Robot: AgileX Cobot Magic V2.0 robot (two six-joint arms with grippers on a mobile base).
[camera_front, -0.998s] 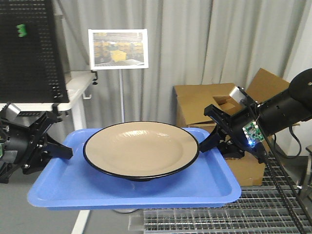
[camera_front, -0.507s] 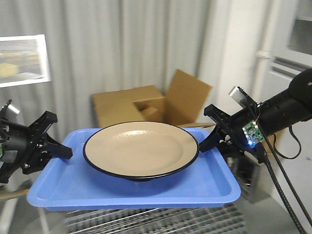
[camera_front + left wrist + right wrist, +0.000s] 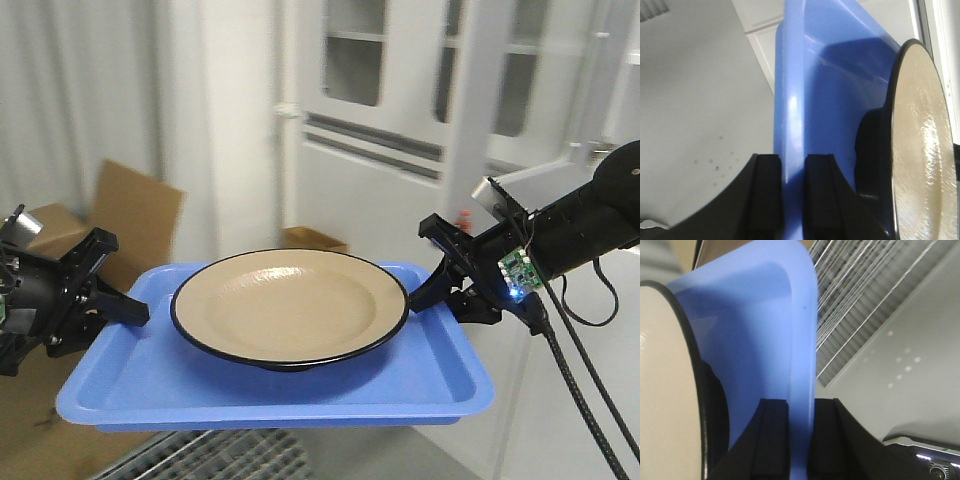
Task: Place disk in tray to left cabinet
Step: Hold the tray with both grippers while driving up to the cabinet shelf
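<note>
The tan disk [image 3: 290,305] with its black rim sits in the middle of the blue tray [image 3: 150,385], which hangs in the air between my two arms. My left gripper [image 3: 128,310] is shut on the tray's left lip, and my right gripper [image 3: 425,293] is shut on its right lip. The left wrist view shows the lip of the tray [image 3: 792,125] pinched between the black fingers [image 3: 767,195], with the disk [image 3: 922,150] on edge at the right. The right wrist view shows the tray [image 3: 802,355] lip between the fingers [image 3: 775,440], with the disk [image 3: 665,390] at the left. The cabinet is in the background.
White panelled doors with windows [image 3: 400,110] fill the background. An open cardboard box [image 3: 120,215] stands at the left, another small box [image 3: 310,240] behind the disk. A metal grating [image 3: 200,460] lies below the tray. Cables [image 3: 575,370] hang from my right arm.
The background has swept from right to left: the curtain and cardboard boxes slid left and white doors came into view. Tray, disk and both grippers kept the same place in the frame.
</note>
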